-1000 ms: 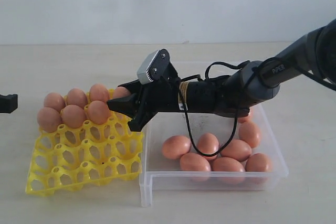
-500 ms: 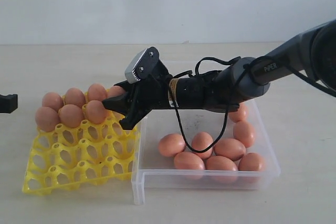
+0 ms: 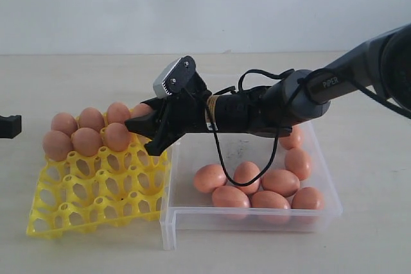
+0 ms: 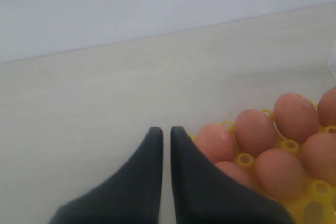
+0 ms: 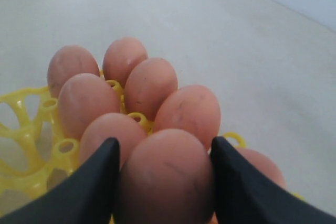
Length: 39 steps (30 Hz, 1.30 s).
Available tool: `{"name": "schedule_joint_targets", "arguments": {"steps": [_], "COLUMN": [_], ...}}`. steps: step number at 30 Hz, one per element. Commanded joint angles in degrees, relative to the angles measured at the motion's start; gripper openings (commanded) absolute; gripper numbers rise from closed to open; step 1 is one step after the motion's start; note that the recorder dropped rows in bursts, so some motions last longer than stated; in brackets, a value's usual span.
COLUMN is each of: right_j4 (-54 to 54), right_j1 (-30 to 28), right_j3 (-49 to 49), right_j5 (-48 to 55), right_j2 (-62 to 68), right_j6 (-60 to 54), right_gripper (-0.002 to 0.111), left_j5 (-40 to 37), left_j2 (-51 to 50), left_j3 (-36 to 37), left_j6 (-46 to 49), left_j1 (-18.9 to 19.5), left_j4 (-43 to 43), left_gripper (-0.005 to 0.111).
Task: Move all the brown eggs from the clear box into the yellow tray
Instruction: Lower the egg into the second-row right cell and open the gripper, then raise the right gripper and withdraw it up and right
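Note:
The yellow tray (image 3: 96,190) lies on the left, with several brown eggs (image 3: 87,139) filling its back cups. My right gripper (image 3: 142,136) reaches over the tray's back right corner. In the right wrist view it (image 5: 165,142) is shut on a brown egg (image 5: 165,182), just above the seated eggs (image 5: 84,103). The clear box (image 3: 257,217) on the right holds several more brown eggs (image 3: 260,187). My left gripper (image 3: 9,126) waits at the far left edge. Its jaws (image 4: 166,132) are shut with nothing between them, beside the tray's eggs (image 4: 255,129).
The box's left wall sits against the tray's right side. The front rows of tray cups (image 3: 83,210) hold nothing. My right arm (image 3: 282,104) and its cable (image 3: 225,158) hang over the back half of the box. Bare tabletop (image 3: 64,81) surrounds both containers.
A second ago the right gripper with its egg moved left over the tray, and the clear box slid slightly left. In the last half second almost nothing has moved.

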<state>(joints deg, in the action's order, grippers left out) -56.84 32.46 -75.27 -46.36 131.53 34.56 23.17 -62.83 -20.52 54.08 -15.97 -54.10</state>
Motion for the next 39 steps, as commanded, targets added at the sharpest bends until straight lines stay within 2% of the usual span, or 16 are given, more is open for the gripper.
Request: {"name": "schedule_joint_targets", "arguments": {"steps": [1,9,13,19,24,29,31,32,33,36,37,39], "right_j4": [-0.8,-0.8,-0.4,-2.7,-14.9,-33.8,-43.1,-43.1,-43.1,-43.1,-43.1,-43.1], "right_j1": [0.2,0.2,0.1,0.1,0.1,0.1,0.1,-0.2,-0.5,-2.0,-2.6,-3.6], "right_j3": [0.3,0.3,0.3,0.3,0.3,0.3,0.3,0.9,1.4,2.6,3.0,3.8], "right_j5": [5.0,5.0,5.0,12.1,17.7,25.5,28.0,28.4,27.7,24.9,23.7,23.2], "right_j2": [0.4,0.4,-0.3,-7.6,-17.2,-26.6,-29.7,-30.7,-32.0,-34.7,-35.5,-36.2], "right_j6": [1.4,1.8,2.5,7.2,18.3,43.1,56.8,59.4,61.2,61.3,61.2,61.2], "right_gripper": [0.05,0.061,0.061,0.06,0.06,0.06,0.055,0.049,0.044,0.016,0.001,0.0], "left_j5": [0.8,0.8,0.6,0.7,0.7,0.5,0.4,0.4,0.4,0.4,-0.3,-0.7], "left_j2": [0.4,0.4,0.4,0.4,0.4,0.4,0.4,0.4,0.4,0.4,0.4,0.4], "left_j3": [0.1,0.1,0.1,0.1,0.1,0.1,0.1,0.1,0.1,0.1,0.1,0.1], "left_j6": [0.0,0.0,0.0,0.0,0.0,0.0,0.0,0.0,0.0,0.0,0.0,0.0], "left_j1": [0.1,0.1,0.1,0.1,0.1,0.1,0.1,0.1,0.1,0.1,0.1,0.1], "left_j4": [0.1,0.1,0.1,0.1,0.1,0.1,0.1,0.1,0.1,0.1,0.1,0.1], "left_gripper": [0.004,0.004,0.004,0.004,0.004,0.004,0.004,0.004,0.004,0.004,0.004,0.004]}}
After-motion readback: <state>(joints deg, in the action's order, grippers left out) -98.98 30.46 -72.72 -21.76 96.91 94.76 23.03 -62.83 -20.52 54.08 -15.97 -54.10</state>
